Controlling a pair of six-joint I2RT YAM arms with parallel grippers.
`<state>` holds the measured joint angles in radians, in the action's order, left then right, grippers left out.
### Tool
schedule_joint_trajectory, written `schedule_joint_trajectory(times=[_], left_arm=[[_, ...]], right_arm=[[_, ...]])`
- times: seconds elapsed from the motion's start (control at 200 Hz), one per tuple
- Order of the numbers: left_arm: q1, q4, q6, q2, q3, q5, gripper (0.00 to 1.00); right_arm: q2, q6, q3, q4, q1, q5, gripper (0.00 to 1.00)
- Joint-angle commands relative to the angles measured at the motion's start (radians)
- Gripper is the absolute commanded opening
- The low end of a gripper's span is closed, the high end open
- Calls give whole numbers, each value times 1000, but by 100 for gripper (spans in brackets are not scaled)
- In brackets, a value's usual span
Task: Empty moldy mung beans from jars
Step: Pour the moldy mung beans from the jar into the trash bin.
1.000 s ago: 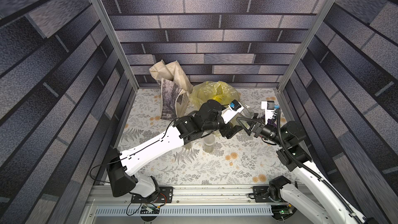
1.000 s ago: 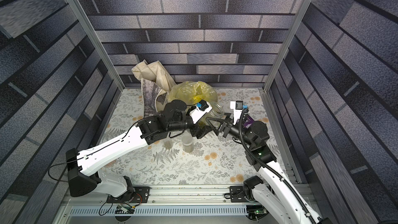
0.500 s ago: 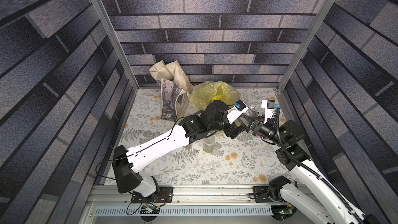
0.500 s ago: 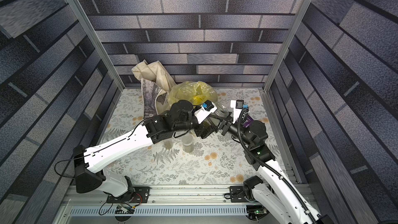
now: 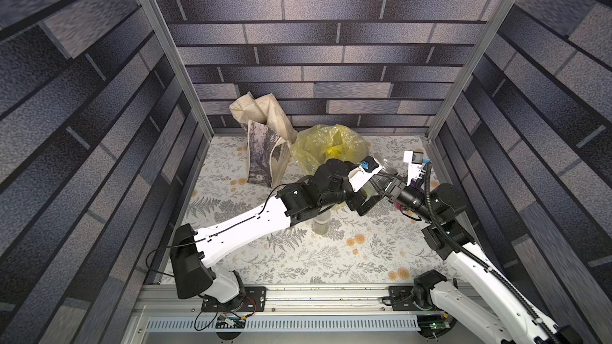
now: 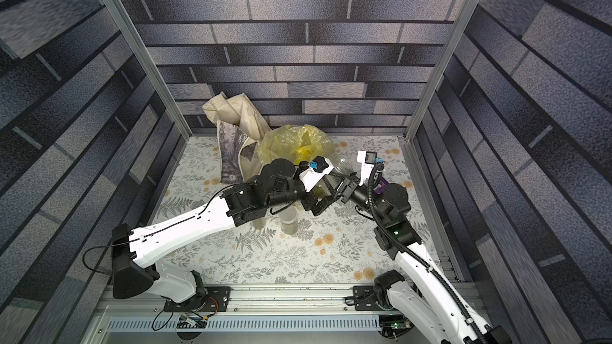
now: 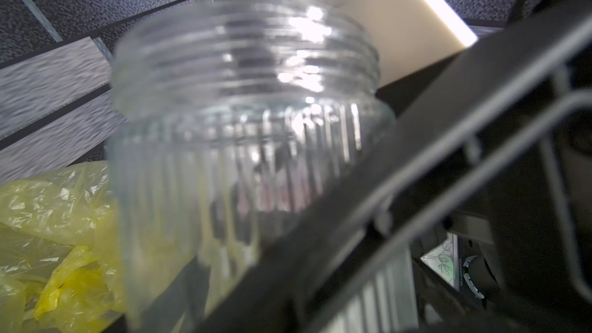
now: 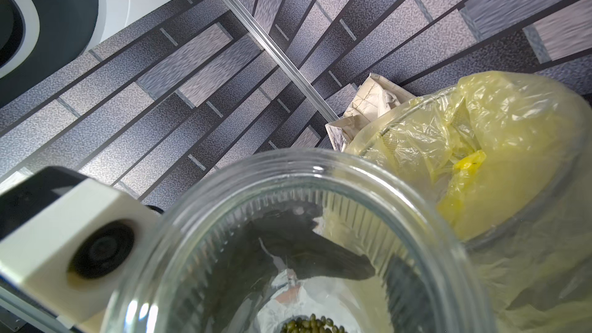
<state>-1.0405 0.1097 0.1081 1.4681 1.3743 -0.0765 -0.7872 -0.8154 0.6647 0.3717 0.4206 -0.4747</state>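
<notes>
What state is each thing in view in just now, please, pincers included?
Ribbed jar: lid off, tilted, some mung beans inside.
Right pincer: shut on the ribbed jar.
Left pincer: open.
Slim jar: upright on the table.
Yellow bag: crumpled, mouth open.
Cloth tote: standing, top slumped.

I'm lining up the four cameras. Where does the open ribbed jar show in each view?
Top view: ribbed jar right of centre, by the yellow bag.
Top view: ribbed jar right of centre, nearer the middle.
Left wrist: ribbed jar fills the picture's middle.
Right wrist: ribbed jar at lower middle, seen into its mouth.
Shared landmark: yellow bag, in all four.
</notes>
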Motion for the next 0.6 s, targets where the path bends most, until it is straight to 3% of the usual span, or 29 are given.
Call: schedule_joint_trajectory(times=[0.0,0.225,0.596], left_arm=[[-19,-185,2,-88,-70,37,100],[-19,-467,-21,-169,-258,78,100],[-20,-709,-86,-167,-375,129,100]], right_arm=[[6,-55,49,65,0,15,52],[4,-101,77,79,0,19,52],[3,-155,92,126,1,37,52]])
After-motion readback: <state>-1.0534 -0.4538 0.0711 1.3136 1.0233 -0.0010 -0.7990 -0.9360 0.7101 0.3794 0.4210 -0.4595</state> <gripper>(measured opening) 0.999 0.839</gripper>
